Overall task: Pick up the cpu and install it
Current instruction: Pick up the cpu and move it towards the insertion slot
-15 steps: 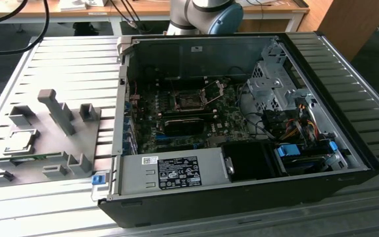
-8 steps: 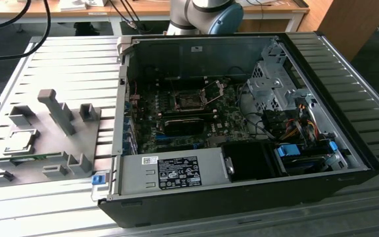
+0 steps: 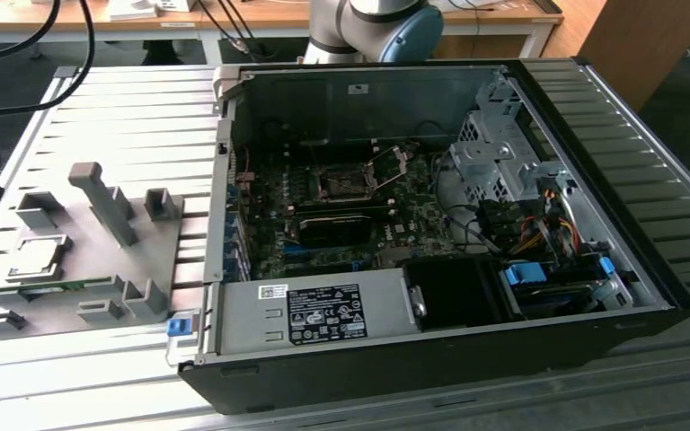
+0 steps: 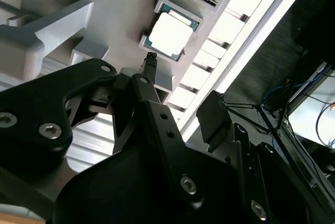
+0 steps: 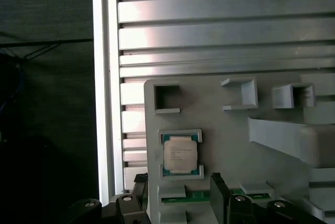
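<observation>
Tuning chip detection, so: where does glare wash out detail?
Second wrist view: the cpu top glares near white, and the table slats beside it blow out. First wrist view: a bright strip along the table edge. Exterior view: the table slats at the left.

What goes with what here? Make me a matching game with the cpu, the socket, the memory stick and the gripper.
Things:
1 cpu
2 socket
3 memory stick
4 gripper

States or places:
a green
b inside the case
c open, holding nothing
d silvery, lying in the tray

Pairs: 1-d, 2-b, 3-a, 4-c
</observation>
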Controlling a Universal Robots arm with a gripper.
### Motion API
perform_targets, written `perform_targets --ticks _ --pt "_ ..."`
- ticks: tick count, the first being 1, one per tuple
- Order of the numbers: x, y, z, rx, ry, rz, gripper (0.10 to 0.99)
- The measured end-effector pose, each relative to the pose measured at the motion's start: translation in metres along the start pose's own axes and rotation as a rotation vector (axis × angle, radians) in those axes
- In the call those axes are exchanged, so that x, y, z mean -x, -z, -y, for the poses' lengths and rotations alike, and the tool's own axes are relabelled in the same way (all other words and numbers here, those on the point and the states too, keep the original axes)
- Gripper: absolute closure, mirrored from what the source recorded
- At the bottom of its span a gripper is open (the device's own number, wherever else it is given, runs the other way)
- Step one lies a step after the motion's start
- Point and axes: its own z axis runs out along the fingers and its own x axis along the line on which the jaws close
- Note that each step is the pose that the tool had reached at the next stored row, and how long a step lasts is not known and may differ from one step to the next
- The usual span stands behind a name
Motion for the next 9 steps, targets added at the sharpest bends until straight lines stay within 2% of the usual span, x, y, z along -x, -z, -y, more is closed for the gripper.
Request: perform_targets --ticks 9 --pt "0.0002 -0.0063 0.0004 0.003 0.000 -0.0002 0.498"
